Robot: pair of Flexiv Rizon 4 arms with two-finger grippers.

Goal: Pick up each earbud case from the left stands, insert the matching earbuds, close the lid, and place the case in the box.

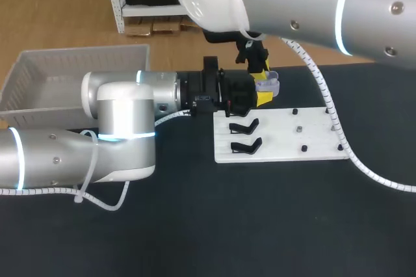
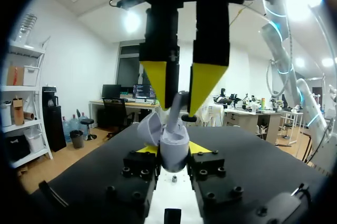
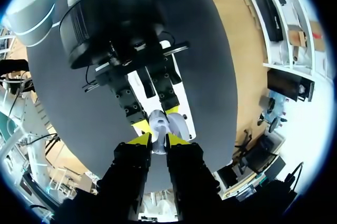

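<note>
**Open case held at the far edge of the stand board**

The left tool [image 2: 175,149] is clenched on the lavender earbud case [image 2: 174,155], one yellow tip on each side of it. In the head view the case [image 1: 272,84] is off the surface [image 1: 260,225], just past the far edge of the white board [image 1: 312,140], beyond the two black stands [image 1: 245,135].

The case's opening faces up toward the right tool [image 3: 158,141]. Its lid [image 2: 149,128] is swung open to one side.

The right tool points straight down over the case. Its fingers are nearly together, gripping a slim pale earbud [image 2: 179,105]. The earbud's long axis is upright, in line with those fingers, and its lower end is at the case's opening.

The pale box [image 1: 65,75] sits well apart, at the surface's left.
</note>
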